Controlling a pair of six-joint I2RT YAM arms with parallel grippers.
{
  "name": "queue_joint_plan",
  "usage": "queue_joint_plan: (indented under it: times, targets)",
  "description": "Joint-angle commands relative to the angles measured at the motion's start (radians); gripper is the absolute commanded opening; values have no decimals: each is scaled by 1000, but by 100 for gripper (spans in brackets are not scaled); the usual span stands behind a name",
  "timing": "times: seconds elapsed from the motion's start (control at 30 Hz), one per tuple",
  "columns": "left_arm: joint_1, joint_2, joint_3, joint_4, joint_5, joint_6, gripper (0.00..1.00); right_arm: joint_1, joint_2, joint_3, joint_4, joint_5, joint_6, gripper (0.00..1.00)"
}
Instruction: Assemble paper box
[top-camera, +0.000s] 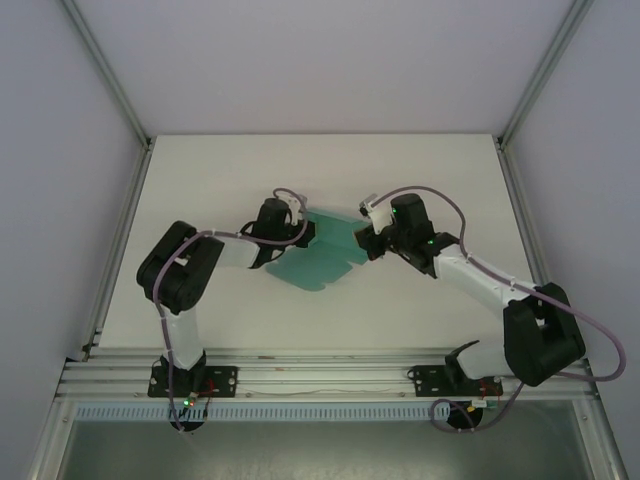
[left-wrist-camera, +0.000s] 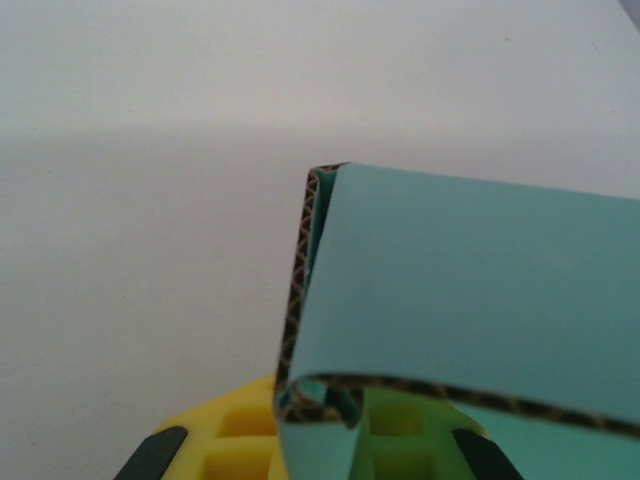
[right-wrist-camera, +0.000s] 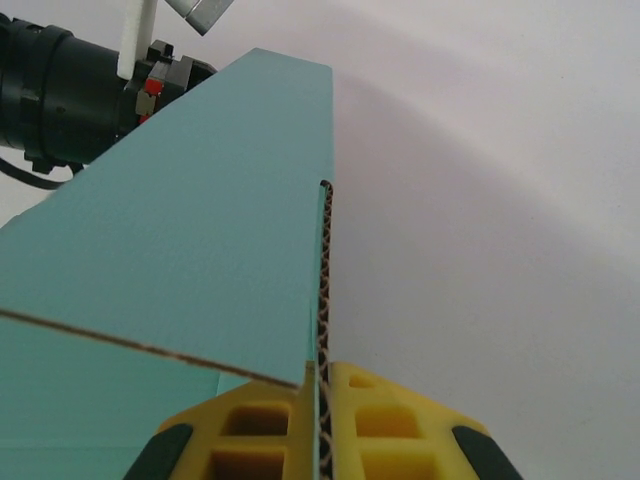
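While both end effectors (top-camera: 302, 232) (top-camera: 368, 243) clamp it — the paper box (top-camera: 325, 257) seems half-folded.

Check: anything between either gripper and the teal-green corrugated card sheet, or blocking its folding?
Nothing visible stands in the way. The left gripper and the right gripper are each shut directly on an edge of the teal-green corrugated card paper box, which is held between them over the white table.

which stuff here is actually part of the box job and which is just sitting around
Part of the job:
paper box
left gripper, shut on it
right gripper, shut on it

Just around:
table
frame rails
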Motion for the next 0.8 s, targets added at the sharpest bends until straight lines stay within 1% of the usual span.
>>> queue_joint_plan:
  times: [0.0, 0.03, 0.07, 0.13, 0.17, 0.3, 0.37, 0.47, 0.53, 0.6, 0.63, 0.67, 0.7, 0.73, 0.77]
  targets:
    - [-43, -23, 28, -126, -316, -5, 0, 25, -12, -10, -116, -19, 22, 0]
    - [-60, -32, 42, -168, -408, -15, 0, 30, -26, -18, -103, -7, 33, 0]
    - [-75, -36, 64, -219, -475, -18, 0, 39, -46, -25, -92, 8, 40, 0]
    - [-100, -39, 98, -286, -564, -37, 0, 62, -75, -35, -79, 50, 56, 0]
    - [-111, -41, 107, -305, -592, -53, 0, 74, -89, -33, -84, 80, 65, 0]
    - [-126, -43, 122, -355, -745, -132, 0, 105, -133, -41, -80, 127, 84, 0]
    - [-131, -36, 140, -384, -786, -131, 0, 109, -153, -55, -55, 143, 93, 0]
    - [-138, -39, 151, -391, -778, -98, 0, 109, -164, -61, -36, 146, 91, 0]
    - [-137, -60, 141, -371, -735, -73, 0, 109, -159, -60, -31, 154, 83, 0]
    - [-139, -102, 104, -309, -679, -22, 0, 109, -153, -53, -26, 164, 75, 0]
    - [-138, -127, 83, -286, -664, -24, 0, 109, -152, -51, -23, 172, 75, 0]
    - [-138, -157, 52, -250, -635, 3, 7, 110, -154, -48, -25, 171, 68, 0]
    - [-138, -185, 29, -223, -622, 14, 18, 110, -155, -47, -22, 175, 63, 0]
    - [-137, -213, 7, -208, -610, 15, 25, 110, -161, -47, -16, 176, 63, 0]
    - [-136, -243, -13, -191, -575, 38, 33, 109, -165, -45, -14, 174, 59, 0]
